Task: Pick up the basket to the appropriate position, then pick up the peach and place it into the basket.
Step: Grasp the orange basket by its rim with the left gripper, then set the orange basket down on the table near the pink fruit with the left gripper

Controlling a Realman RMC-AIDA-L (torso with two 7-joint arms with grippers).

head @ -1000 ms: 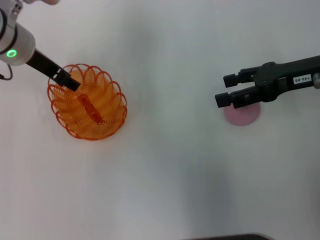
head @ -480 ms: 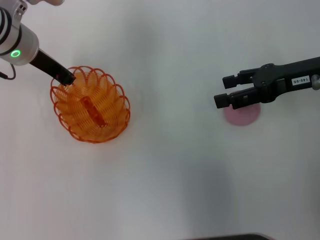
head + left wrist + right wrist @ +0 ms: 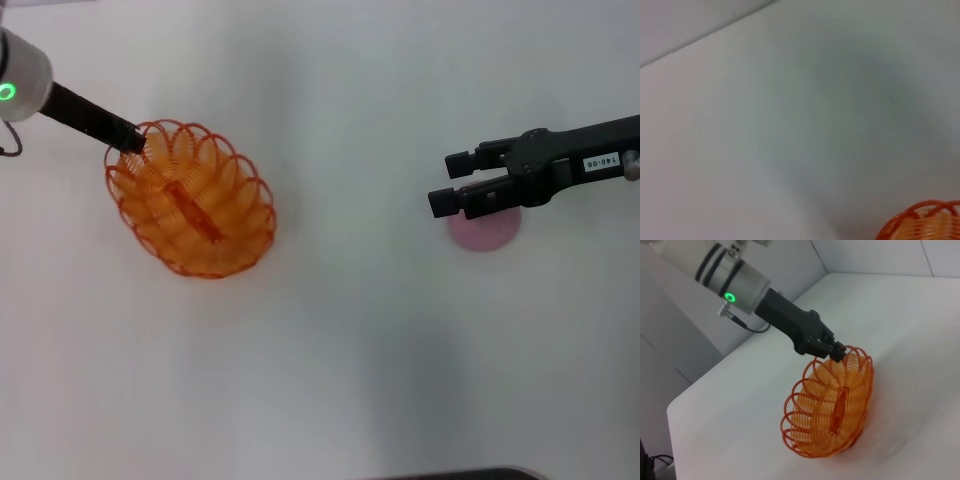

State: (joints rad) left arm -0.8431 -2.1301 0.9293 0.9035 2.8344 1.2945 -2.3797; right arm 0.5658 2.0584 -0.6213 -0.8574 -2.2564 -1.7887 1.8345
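The orange wire basket (image 3: 192, 200) is at the left of the head view, tilted and held by its far-left rim. My left gripper (image 3: 131, 139) is shut on that rim. It also shows in the right wrist view (image 3: 836, 348), pinching the rim of the basket (image 3: 832, 405), which is tipped up on its side. A bit of the basket's rim (image 3: 925, 222) shows in the left wrist view. The pale pink peach (image 3: 485, 229) lies on the table at the right, partly hidden under my right gripper (image 3: 448, 181), which is open and hovers just above it.
The white table (image 3: 340, 330) spans the whole head view. A dark edge (image 3: 460, 474) shows at the bottom centre. The table's far edge and a grey wall (image 3: 685, 320) show in the right wrist view.
The left gripper has lifted and tilted the basket without carrying it sideways. The right gripper and the peach have not moved.
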